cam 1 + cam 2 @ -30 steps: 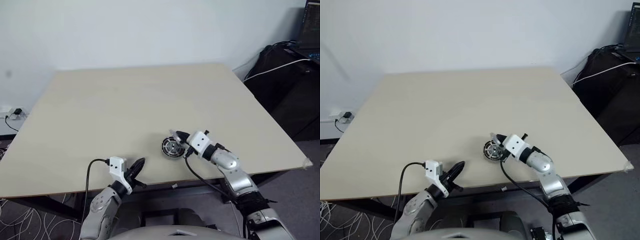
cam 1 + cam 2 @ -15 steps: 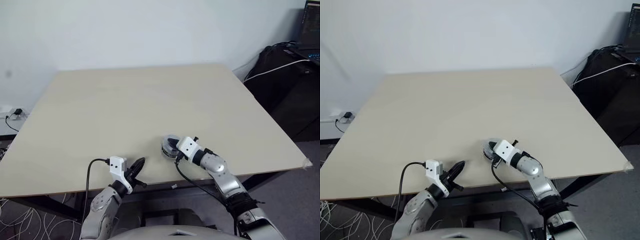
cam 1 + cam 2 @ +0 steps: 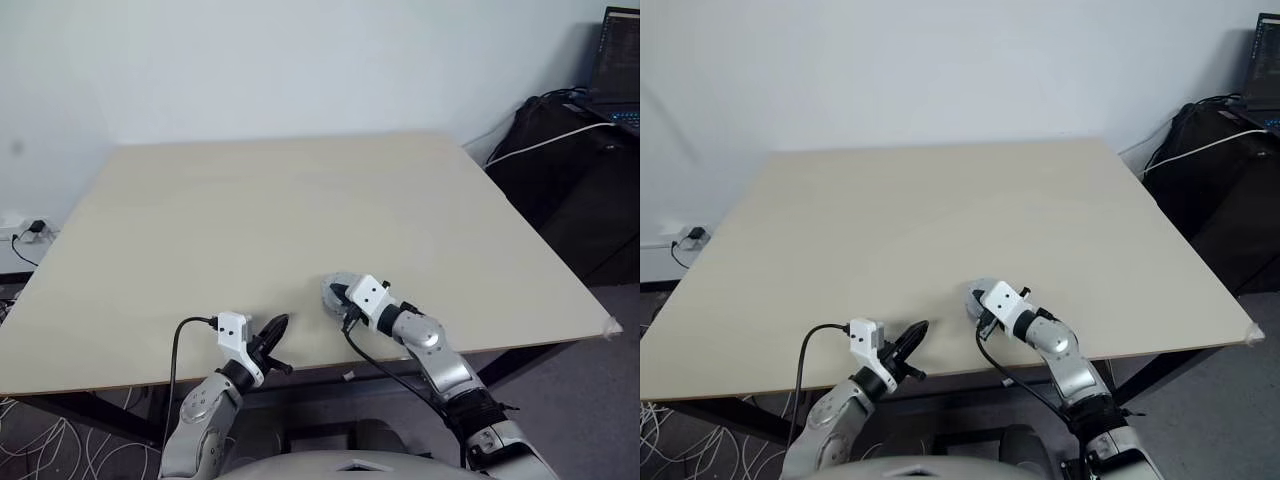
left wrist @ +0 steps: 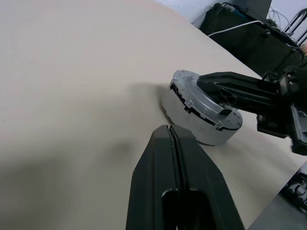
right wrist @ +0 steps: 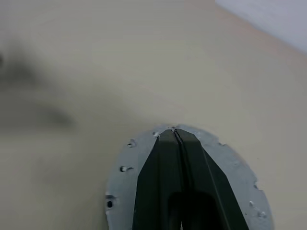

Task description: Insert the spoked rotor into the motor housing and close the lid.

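I see the lid (image 4: 201, 100) seated flat on top of the motor housing (image 4: 192, 122), the stack sitting on the table (image 3: 300, 200) near its front edge, a bit right of centre; the lid's smooth grey face is up, small holes round its rim; I can't see the spoked rotor, can't tell if it's inside; right gripper (image 5: 173, 132) has its two black fingers pressed together with nothing between them, lying across the top of the lid, tips reaching the lid's far rim in the right wrist view; from the left wrist view those fingers look to be in contact with the lid's face; left gripper (image 3: 280, 324) also has fingers closed on nothing, at the table's front edge, left of the stack and apart from it, pointing toward it; dark bag (image 3: 560, 170) and white cable (image 3: 545, 143) off the table's right side.
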{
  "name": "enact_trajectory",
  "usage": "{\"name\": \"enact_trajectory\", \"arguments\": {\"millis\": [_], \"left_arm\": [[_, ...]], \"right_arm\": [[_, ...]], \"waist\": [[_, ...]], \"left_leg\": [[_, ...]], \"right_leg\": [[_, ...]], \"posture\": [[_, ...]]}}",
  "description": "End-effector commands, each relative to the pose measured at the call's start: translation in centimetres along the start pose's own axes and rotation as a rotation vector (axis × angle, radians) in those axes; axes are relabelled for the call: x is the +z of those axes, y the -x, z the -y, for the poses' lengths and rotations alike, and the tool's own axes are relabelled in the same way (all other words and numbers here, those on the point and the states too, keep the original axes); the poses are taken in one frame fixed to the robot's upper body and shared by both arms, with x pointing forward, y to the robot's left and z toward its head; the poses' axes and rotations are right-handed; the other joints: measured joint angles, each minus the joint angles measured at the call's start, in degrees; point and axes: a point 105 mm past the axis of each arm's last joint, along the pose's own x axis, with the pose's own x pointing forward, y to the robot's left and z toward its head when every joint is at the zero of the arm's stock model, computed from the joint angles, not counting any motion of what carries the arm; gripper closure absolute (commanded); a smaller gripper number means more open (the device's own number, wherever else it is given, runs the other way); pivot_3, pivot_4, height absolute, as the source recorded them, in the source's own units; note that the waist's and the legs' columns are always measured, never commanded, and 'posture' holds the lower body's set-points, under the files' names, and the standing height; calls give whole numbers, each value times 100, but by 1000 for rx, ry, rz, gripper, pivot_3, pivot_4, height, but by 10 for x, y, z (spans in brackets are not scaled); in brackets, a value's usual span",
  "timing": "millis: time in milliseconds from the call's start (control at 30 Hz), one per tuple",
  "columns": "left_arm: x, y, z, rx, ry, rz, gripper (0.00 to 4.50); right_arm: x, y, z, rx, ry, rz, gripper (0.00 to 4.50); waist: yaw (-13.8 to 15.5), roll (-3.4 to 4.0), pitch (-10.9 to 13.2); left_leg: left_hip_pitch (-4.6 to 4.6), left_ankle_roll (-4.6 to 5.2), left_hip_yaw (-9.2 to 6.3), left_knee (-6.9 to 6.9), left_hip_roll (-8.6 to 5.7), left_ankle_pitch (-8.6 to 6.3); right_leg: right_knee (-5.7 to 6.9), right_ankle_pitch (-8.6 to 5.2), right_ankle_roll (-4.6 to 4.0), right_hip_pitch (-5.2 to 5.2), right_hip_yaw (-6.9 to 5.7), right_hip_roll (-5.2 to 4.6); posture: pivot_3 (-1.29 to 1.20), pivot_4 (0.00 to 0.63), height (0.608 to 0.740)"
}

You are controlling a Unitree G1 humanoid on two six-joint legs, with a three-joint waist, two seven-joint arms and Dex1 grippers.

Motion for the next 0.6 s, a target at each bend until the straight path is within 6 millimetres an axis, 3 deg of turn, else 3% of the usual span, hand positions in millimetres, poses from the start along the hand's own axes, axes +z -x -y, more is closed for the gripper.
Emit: {"name": "enact_trajectory", "arguments": {"millis": [33, 67, 167, 233, 533, 567, 600], "left_arm": [[12, -3, 3, -17, -3, 48, 4500], [12, -3, 3, -17, -2, 49, 4500], [12, -4, 3, -17, 0, 50, 4500], [12, -4, 3, -19, 1, 49, 4500], [13, -3, 2, -12, 0, 54, 4500], [13, -3, 2, -11, -1, 54, 4500], [13, -3, 2, -10, -2, 54, 4500]], "right_arm": [[41, 7, 20, 11, -14, 135, 4462], [49, 10, 24, 14, -21, 163, 4462], [62, 16, 35, 31, -18, 198, 3888], [64, 19, 40, 38, -10, 194, 3232], [39, 22, 50, 155, 9, 68, 308], [34, 22, 51, 172, 10, 49, 29], [30, 22, 52, 188, 9, 33, 29]], "waist": [[1, 0, 0], [3, -1, 1], [1, -2, 1], [5, -3, 1], [10, -6, 3], [6, -6, 3], [1, -5, 3]], "left_leg": [[2, 0, 0, 0, 0, 0], [5, 0, 0, 0, 0, 0], [5, -1, -2, 0, 0, -1], [6, -5, -3, 0, 1, -3], [5, -1, -3, -1, 0, -1], [6, -1, -3, -1, 0, -1], [6, -1, -3, -1, 0, -1]], "right_leg": [[0, 0, 0, 3, 0, -1], [0, 0, 1, 5, 0, -1], [-1, 0, 1, 6, -1, -2], [-2, 0, 1, 8, -4, -2], [-5, 0, 0, 9, -6, -4], [-5, 0, 0, 9, -6, -4], [-5, 0, 0, 9, -6, -3]], "posture": [[0, 0, 740], [0, 0, 740], [0, 0, 740], [0, 0, 740], [0, 0, 740], [0, 0, 740], [0, 0, 740]]}}
